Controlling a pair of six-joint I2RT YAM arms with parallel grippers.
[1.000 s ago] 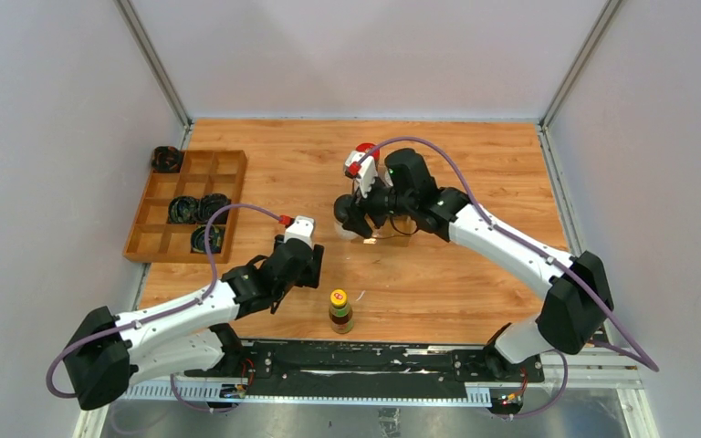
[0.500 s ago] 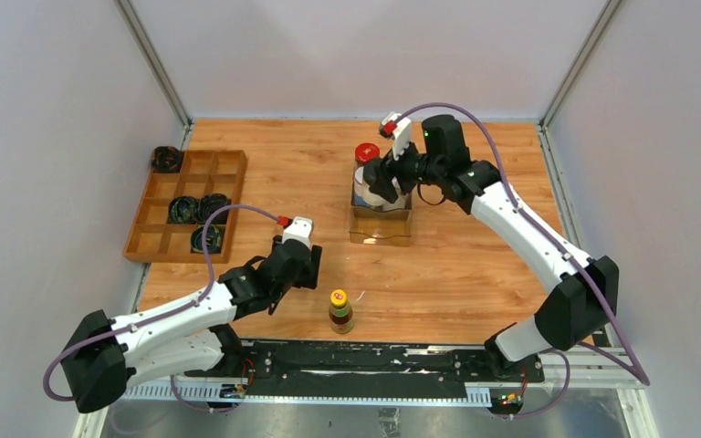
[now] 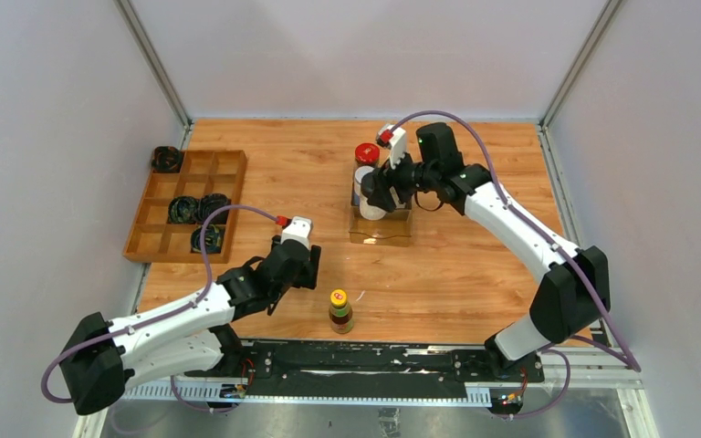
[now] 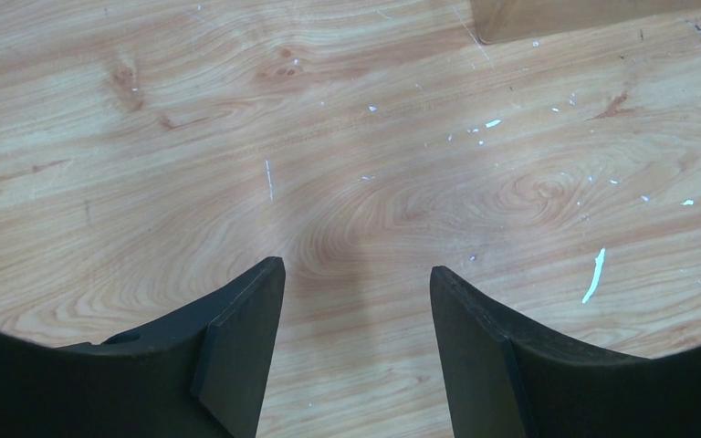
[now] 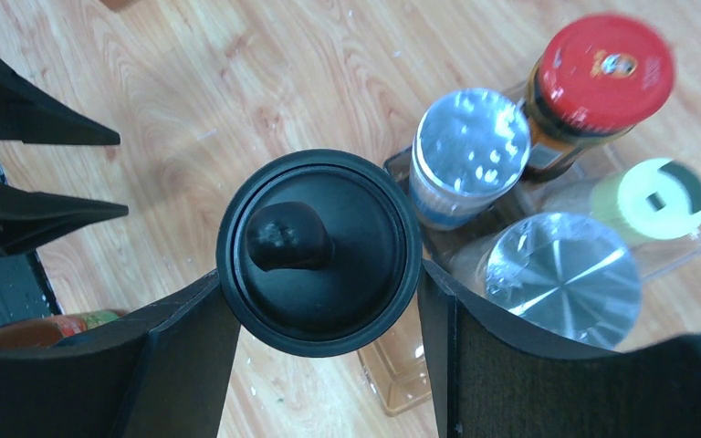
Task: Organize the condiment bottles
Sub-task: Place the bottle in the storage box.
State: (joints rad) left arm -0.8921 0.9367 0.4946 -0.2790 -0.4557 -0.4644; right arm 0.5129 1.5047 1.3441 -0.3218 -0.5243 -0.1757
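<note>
1. The light wooden table (image 3: 475, 265) carries a clear plastic tray (image 5: 397, 379) near its middle, toward the far side.
2. The right gripper (image 5: 319, 278) is partly closed. Its two black fingers (image 5: 187, 338) press on opposite sides of the black-capped jar (image 5: 347, 228).
3. The left gripper (image 4: 356, 269) hangs over bare wood with its jaws standing apart and nothing between them. It is well apart from the tray.
4. The black-capped jar has a pale body and a round, glossy black lid with a knob on top. It stands upright with its long axis vertical, at the tray's left edge. I cannot tell whether it rests in the tray.
5. Four containers stand upright in the tray, caps upward, close together:
   - the red-lidded dark jar (image 5: 602, 73)
   - the silver-lidded jar (image 5: 561, 265)
   - the blue-labelled jar (image 5: 470, 151), which has a shiny top
   - the pale-green-capped shaker (image 5: 648, 201)
6. The yellow-capped brown sauce bottle (image 3: 340, 310) stands alone and upright near the table's front edge, just right of the left gripper.
</note>
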